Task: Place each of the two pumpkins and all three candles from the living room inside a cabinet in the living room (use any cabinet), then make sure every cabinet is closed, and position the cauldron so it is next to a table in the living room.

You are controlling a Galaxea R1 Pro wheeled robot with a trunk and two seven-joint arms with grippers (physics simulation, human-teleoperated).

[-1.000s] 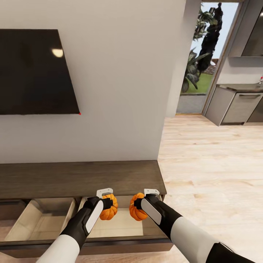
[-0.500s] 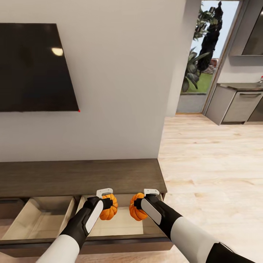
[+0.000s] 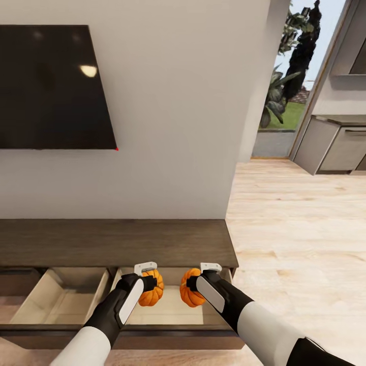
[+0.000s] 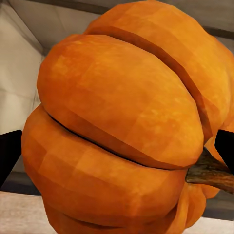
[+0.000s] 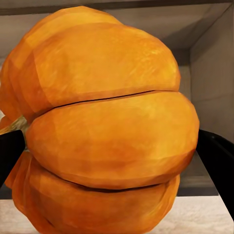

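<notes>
While the long dark cabinet [image 3: 117, 243] stands against the wall with two pale drawers pulled out, both arms hang over the right-hand drawer [image 3: 168, 307]. Left gripper [image 3: 148, 282] is clamped on one pumpkin [image 3: 152, 290], right gripper [image 3: 195, 284] on the other pumpkin [image 3: 189, 288].

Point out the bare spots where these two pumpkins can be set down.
The open drawer under both grippers shows a bare beige floor between its side walls. The neighbouring open drawer is bare too. The cabinet top along the wall is bare. It is crowded only between the left pumpkin and right pumpkin, held close together.
</notes>
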